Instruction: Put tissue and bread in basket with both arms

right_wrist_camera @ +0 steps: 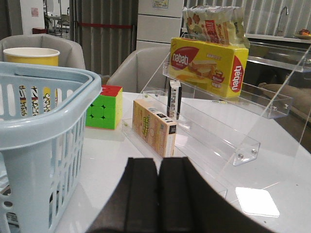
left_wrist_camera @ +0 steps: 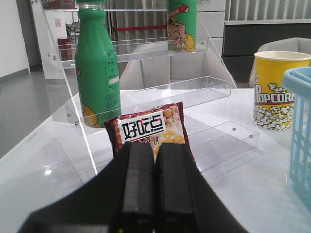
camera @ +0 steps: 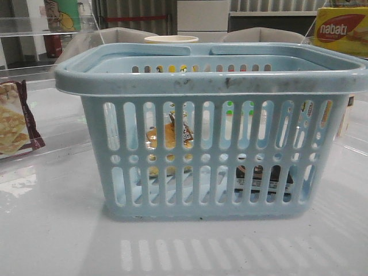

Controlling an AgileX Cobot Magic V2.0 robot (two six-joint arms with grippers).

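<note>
front view: one basket (camera: 213, 155) holds one bread (camera: 169, 138), one tissue (camera: 264, 175); both hands pressed closed, empty.

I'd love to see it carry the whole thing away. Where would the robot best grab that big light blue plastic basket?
Probably by the thick scuffed rim of the light blue slotted plastic basket, coming down from above at the left or right end. The rim juts out past the walls like a lip, giving a claw something narrow to close on. The handles lie folded flat inside the rim, so they look harder to catch.

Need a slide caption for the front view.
Bread and tissue sit inside the blue basket.
</note>
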